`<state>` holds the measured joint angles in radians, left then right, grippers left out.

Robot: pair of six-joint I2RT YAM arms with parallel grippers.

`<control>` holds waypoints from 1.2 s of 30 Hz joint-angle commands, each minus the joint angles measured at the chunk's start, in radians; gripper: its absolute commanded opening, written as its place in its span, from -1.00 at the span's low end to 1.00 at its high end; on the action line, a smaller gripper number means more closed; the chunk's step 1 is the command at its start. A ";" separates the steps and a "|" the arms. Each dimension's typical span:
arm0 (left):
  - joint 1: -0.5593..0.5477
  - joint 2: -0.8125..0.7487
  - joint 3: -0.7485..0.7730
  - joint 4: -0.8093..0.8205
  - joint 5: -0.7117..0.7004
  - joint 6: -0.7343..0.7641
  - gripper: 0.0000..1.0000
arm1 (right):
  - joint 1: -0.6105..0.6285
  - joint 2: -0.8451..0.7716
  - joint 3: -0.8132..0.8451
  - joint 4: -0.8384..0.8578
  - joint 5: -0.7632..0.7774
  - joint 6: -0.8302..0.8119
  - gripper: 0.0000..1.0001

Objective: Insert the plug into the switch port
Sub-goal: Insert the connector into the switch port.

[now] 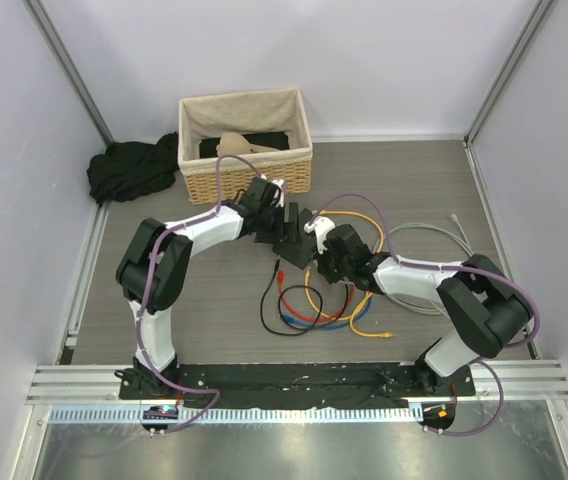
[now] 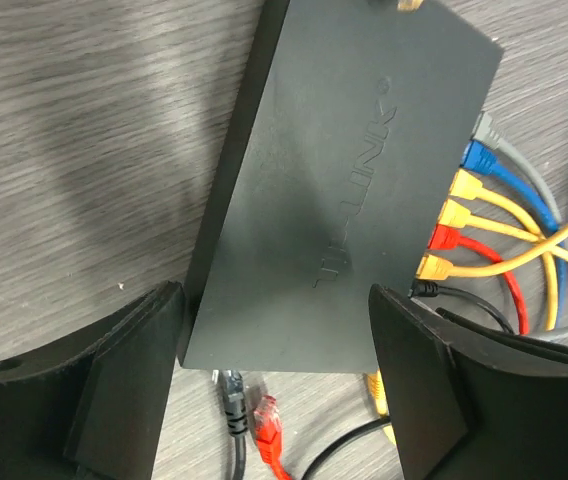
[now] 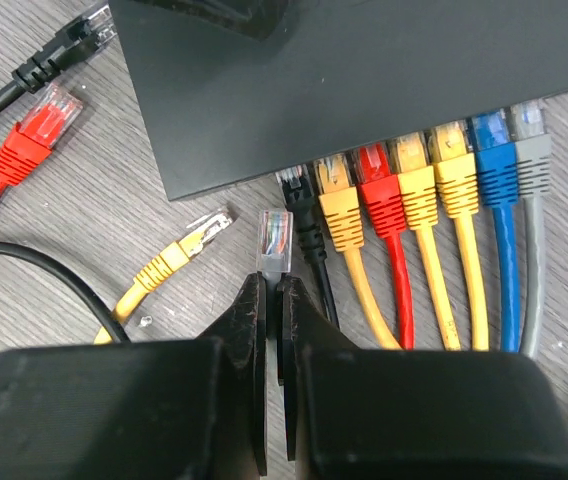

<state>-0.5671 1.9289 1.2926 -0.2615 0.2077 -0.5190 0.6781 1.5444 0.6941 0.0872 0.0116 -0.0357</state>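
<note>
Plug [image 3: 274, 240] aimed lengthwise at switch [image 3: 364, 80] socket row, right end effector [image 3: 274, 295] clamped on it, left end effector [image 2: 276, 325] apart

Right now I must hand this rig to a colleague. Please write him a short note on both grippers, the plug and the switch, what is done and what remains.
Left gripper: open, its fingers on either side of the switch; contact unclear.
Right gripper: shut on the plug, which points at the switch's socket edge but is not in.
Done: plug gripped and brought beside the black cable; seven other cables already sit in the socket row.
Left: push the plug into a free socket, probably left of the black one (not visible), then release.
</note>
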 commanded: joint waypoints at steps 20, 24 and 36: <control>0.004 0.079 0.048 -0.068 0.030 0.065 0.35 | -0.003 0.029 0.013 0.126 -0.018 -0.021 -0.98; 0.004 0.090 0.054 -0.070 0.035 0.065 0.35 | -0.002 0.034 0.010 0.129 -0.039 -0.030 -0.98; 0.004 0.107 0.077 -0.088 0.033 0.068 0.34 | 0.041 0.052 0.010 0.124 0.034 -0.053 -0.98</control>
<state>-0.5613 1.9919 1.3525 -0.3241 0.2203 -0.4629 0.7055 1.5974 0.6956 0.1589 -0.0002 -0.0803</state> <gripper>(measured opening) 0.670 0.059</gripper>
